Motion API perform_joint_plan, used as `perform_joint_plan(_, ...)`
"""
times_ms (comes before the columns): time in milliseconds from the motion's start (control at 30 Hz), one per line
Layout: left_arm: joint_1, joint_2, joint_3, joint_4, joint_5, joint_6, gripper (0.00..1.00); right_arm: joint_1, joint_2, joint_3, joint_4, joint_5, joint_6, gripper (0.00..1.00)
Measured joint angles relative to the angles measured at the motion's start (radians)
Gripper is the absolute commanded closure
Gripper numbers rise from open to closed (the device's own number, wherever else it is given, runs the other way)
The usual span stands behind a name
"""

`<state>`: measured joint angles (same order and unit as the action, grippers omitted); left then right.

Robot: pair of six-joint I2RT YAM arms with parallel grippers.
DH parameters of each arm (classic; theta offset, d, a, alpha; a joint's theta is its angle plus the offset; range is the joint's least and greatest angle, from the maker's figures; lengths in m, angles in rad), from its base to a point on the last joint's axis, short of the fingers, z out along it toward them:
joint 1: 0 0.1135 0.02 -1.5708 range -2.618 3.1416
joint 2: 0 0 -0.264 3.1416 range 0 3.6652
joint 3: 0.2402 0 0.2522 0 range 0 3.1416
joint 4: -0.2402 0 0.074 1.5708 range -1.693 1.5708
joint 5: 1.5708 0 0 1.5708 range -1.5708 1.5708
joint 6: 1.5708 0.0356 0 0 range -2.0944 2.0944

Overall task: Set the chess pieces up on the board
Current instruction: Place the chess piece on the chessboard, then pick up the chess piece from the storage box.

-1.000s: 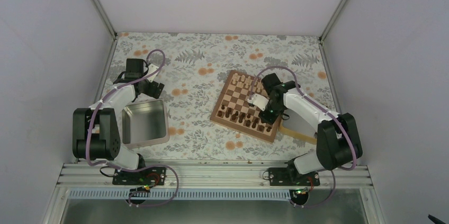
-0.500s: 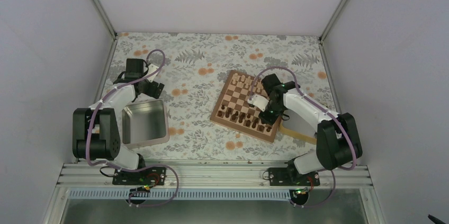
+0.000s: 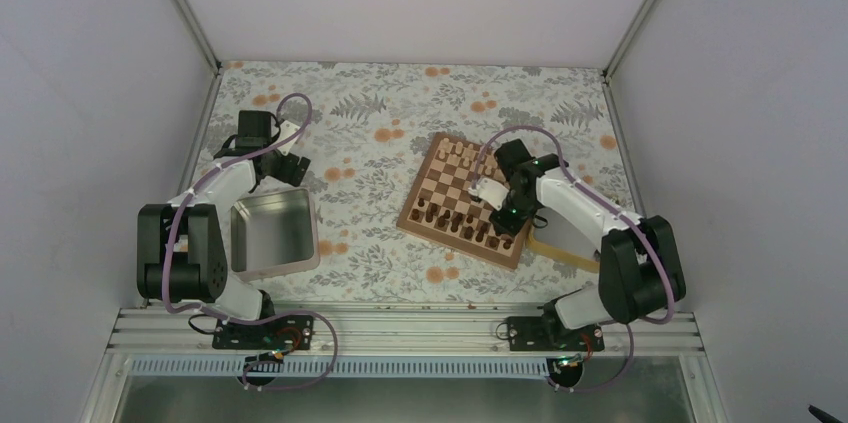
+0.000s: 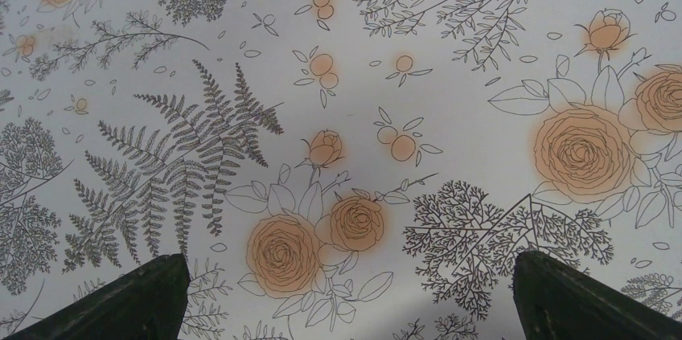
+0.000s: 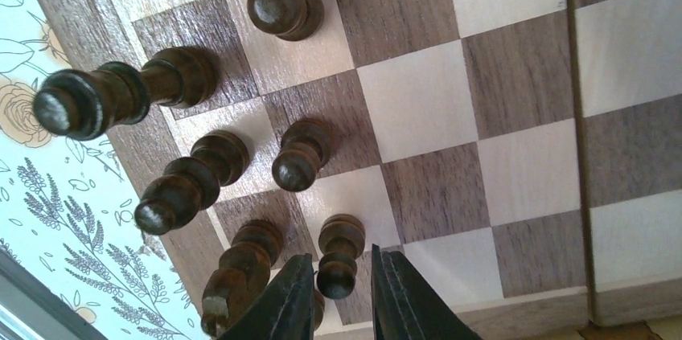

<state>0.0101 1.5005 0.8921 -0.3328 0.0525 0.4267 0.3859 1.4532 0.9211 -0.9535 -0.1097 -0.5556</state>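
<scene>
A table (image 3: 380, 113) covered in a fern and orange rose print, seen from above, with two robot arms mounted at its near edge; at the far left the left arm (image 3: 225, 178) reaches out over bare cloth; in its wrist view the left fingers (image 4: 121, 300) stand wide open, one dark tip at each lower corner, holding nothing, with only the printed cloth beneath them; just nearer than that arm sits a square grey metal tin (image 3: 272, 233); well apart to the right of it, past the middle of the table, the board (image 3: 440, 178) lies flat and turned at a slant; the dark brown chess pieces (image 3: 465, 223) stand upright in its two nearest rows, and pale pieces (image 3: 458, 153) line its far edge; the right arm (image 3: 575, 198) bends in over the board's near right corner; in its wrist view the right fingers (image 5: 289, 300) are slightly parted on either side of a dark pawn (image 5: 338, 256), which stands on a light square near the board's edge; a thin gap shows beside the pawn's head, so they are not clamped on it; other dark pieces stand on neighbouring squares to its left; at the far right a light wooden tray (image 3: 560, 251) shows partly from under the arm, just beside the board's corner.
</scene>
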Motion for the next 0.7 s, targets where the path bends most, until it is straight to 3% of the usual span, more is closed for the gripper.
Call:
perform_joint_plan(333, 0.0, 0.0, 0.0, 0.0, 0.0, 0.0, 0.0, -0.057, -0.191, 0.082, -0.071, 0.009, 0.002, 0.72)
perform_joint_plan(700, -0.002, 0.0, 0.0, -0.001, 0.004, 0.0, 0.0, -0.452, -0.359, -0.091, -0.114, 0.187, -0.038, 0.7)
